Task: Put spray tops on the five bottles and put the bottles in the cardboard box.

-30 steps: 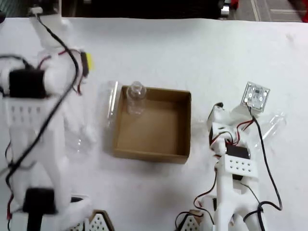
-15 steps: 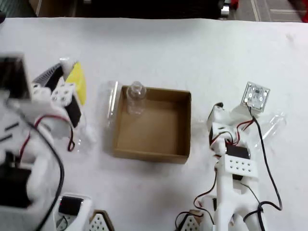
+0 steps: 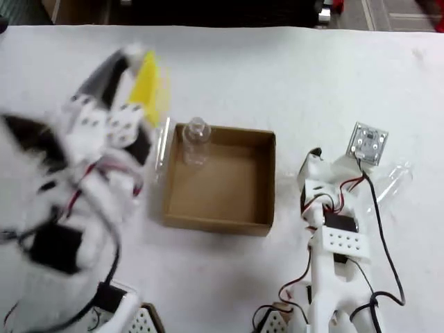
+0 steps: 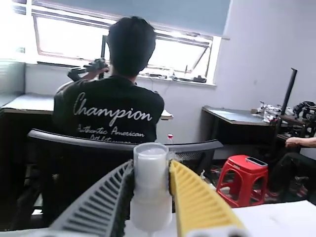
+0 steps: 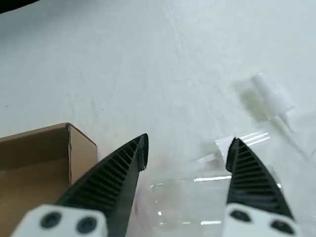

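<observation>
The white arms (image 3: 336, 277) carry black motors (image 3: 54, 246) and red-black cables (image 3: 380, 222); the left claw (image 4: 150, 168) is grey and yellow.

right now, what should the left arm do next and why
Probably swing the left gripper down over the bottle standing in the box's far-left corner. Its fingers are shut on a white spray top, held high off the table, and that bottle's neck looks bare.

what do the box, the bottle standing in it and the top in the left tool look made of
Cardboard box: matte brown card, folded walls. Bottle: clear, see-through with glints, probably plastic. Spray top: opaque white and smooth, likely plastic.
</observation>
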You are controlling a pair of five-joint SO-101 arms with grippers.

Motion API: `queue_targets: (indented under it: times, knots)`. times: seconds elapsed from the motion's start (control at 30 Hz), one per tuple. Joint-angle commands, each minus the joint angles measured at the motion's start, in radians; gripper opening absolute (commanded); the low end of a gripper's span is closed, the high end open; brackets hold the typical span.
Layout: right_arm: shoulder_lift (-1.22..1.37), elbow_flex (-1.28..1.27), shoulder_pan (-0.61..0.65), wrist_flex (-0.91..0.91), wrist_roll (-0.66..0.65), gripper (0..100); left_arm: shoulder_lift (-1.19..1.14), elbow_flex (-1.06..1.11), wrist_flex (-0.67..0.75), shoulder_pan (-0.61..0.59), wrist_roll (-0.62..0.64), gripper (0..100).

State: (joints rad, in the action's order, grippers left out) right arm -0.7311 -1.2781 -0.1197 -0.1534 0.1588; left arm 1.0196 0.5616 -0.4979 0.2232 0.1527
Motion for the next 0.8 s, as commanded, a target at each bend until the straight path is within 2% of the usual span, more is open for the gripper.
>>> queue_targets:
  times: [0.0,0.1,0.27,0.77]
  knots:
    - [0.002,0.008,0.004,0.039,-0.003,23.3,-0.191,-0.038,0.153,0.042,-0.006,2]
    - [0.002,0.008,0.004,0.041,-0.003,23.3,-0.34,-0.11,0.192,0.041,-0.005,3]
    - [0.002,0.008,-0.001,0.041,-0.003,23.3,-0.49,-0.193,0.161,0.044,0.002,2]
    - [0.001,0.008,0.002,0.039,-0.003,23.3,-0.519,-0.198,0.164,0.061,-0.006,2]
